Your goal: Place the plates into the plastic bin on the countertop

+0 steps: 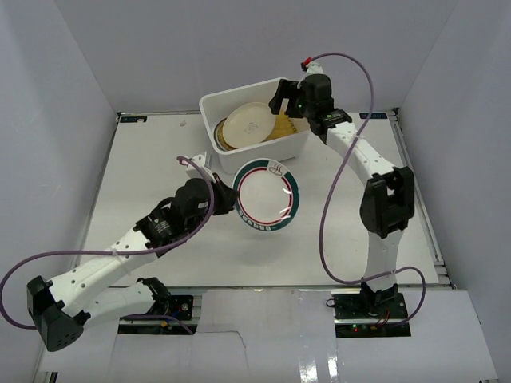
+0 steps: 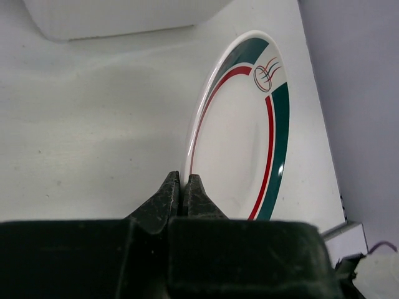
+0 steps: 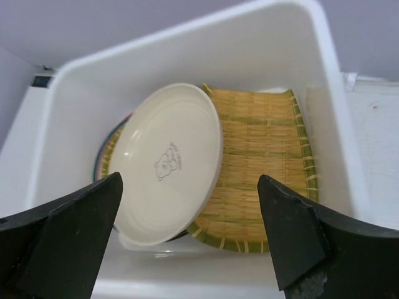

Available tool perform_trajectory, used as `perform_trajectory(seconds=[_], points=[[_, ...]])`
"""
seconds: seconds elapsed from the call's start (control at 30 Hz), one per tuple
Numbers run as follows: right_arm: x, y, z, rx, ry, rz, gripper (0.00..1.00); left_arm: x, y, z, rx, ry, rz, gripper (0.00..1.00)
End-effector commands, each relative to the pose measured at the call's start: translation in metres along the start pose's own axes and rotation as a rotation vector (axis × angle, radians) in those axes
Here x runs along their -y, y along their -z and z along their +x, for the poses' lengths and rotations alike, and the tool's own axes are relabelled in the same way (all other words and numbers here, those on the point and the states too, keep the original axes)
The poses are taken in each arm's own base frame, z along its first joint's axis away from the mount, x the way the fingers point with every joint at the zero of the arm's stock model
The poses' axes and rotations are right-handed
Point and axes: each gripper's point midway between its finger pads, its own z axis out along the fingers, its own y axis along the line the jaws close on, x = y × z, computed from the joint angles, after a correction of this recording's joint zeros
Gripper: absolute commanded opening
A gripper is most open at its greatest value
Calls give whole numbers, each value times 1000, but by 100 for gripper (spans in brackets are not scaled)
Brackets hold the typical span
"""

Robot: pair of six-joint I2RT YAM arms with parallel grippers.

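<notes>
My left tool (image 2: pixel 183 190) is clenched on the rim of the green-and-red-rimmed plate (image 2: pixel 246 149). I pinch the edge because a flat dish offers no other purchase. The plate is near the plastic bin (image 1: pixel 209 108), high over the bench (image 1: pixel 152 175). My right tool (image 3: pixel 190 184) hangs released above the bin, where the cream plate (image 3: pixel 168 156) overlaps the fan-shaped woven plate (image 3: pixel 262 137).

**White enclosure, rail and bracket around the work area**

3 plain white walls close the scene: a left wall (image 1: pixel 48 120), a back wall (image 1: pixel 239 48) and a right wall (image 1: pixel 471 120). A thin metal rail (image 1: pixel 432 247) runs along the foot of the right wall. 1 small black bracket (image 1: pixel 132 119) sits in the far-left corner. Overlapping white sheets (image 1: pixel 263 339) lie flat at the near edge.
</notes>
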Motion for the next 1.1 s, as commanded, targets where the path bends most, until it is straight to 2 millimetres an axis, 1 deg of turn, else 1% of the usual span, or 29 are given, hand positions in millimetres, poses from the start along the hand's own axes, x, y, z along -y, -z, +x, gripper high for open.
perform_trajectory(seconds=[0.0, 0.03, 0.07, 0.1, 0.13, 0.17, 0.2, 0.23, 0.27, 0.3, 0.33, 0.37, 0.4, 0.43, 0.5, 0.53, 0.6, 0.63, 0.67, 0.7, 0.73, 0.77, 0.8, 0.87, 0.9, 0.93, 1.0, 1.03, 1.07], points=[[-30, 87, -100, 250, 34, -75, 94, 37, -3, -56, 104, 44, 135, 0], [-29, 98, -102, 263, 36, -77, 94, 46, -2, -74, 137, 45, 156, 0], [-26, 119, -100, 277, 35, -74, 94, 47, -4, -86, 159, 48, 154, 0], [-23, 129, -104, 308, 35, -74, 94, 55, -7, -101, 181, 49, 173, 0], [-21, 139, -102, 316, 34, -71, 95, 59, -8, -110, 196, 49, 183, 0], [-14, 156, -92, 316, 30, -57, 96, 63, -10, -118, 205, 48, 190, 0], [-10, 163, -86, 316, 24, -48, 99, 66, -12, -126, 217, 47, 194, 0], [-7, 171, -85, 336, 18, -44, 94, 65, -21, -132, 216, 45, 185, 0], [-7, 190, -88, 369, 15, -42, 89, 73, -19, -147, 241, 46, 205, 0], [5, 188, -64, 333, 6, -16, 84, 75, -23, -152, 245, 44, 207, 0], [9, 194, -59, 334, -4, -8, 65, 72, -27, -162, 254, 47, 203, 0], [9, 206, -60, 357, -9, -8, 55, 74, -34, -171, 261, 48, 201, 0], [16, 206, -44, 331, -12, 5, 46, 73, -37, -177, 267, 51, 198, 0], [18, 209, -39, 326, -12, 9, 26, 65, -43, -186, 274, 56, 189, 0], [17, 221, -32, 330, -5, -2, 12, 59, -55, -198, 279, 70, 178, 0], [23, 220, -18, 303, -6, 10, 8, 47, -61, -208, 291, 80, 152, 0], [23, 230, -13, 313, -3, 7, 8, 41, -74, -215, 279, 99, 154, 0], [28, 229, -1, 292, -2, 15, 8, 30, -79, -223, 294, 106, 132, 0], [25, 236, 0, 296, 0, 1, 8, 26, -84, -226, 296, 109, 120, 0], [26, 237, 5, 291, 0, -1, 8, 20, -98, -221, 262, 112, 119, 0], [25, 239, 10, 281, 0, -9, 8, 15, -101, -230, 273, 120, 116, 0], [28, 243, 18, 276, -1, -4, 8, 11, -107, -231, 270, 122, 107, 0], [29, 244, 23, 270, -3, -4, 8, 1, -123, -229, 260, 125, 79, 0], [37, 249, 34, 263, -5, 22, 9, -9, -134, -237, 267, 128, 61, 0], [39, 251, 38, 260, -3, 30, 9, -12, -142, -237, 259, 130, 57, 0], [42, 253, 43, 254, -3, 37, 9, -21, -156, -236, 246, 134, 40, 0], [44, 258, 52, 247, -4, 36, 10, -29, -172, -232, 223, 136, 19, 0], [44, 258, 55, 240, -4, 36, 10, -38, -188, -222, 190, 138, 5, 0], [44, 260, 60, 233, -4, 32, 10, -37, -194, -224, 186, 133, 11, 0]])
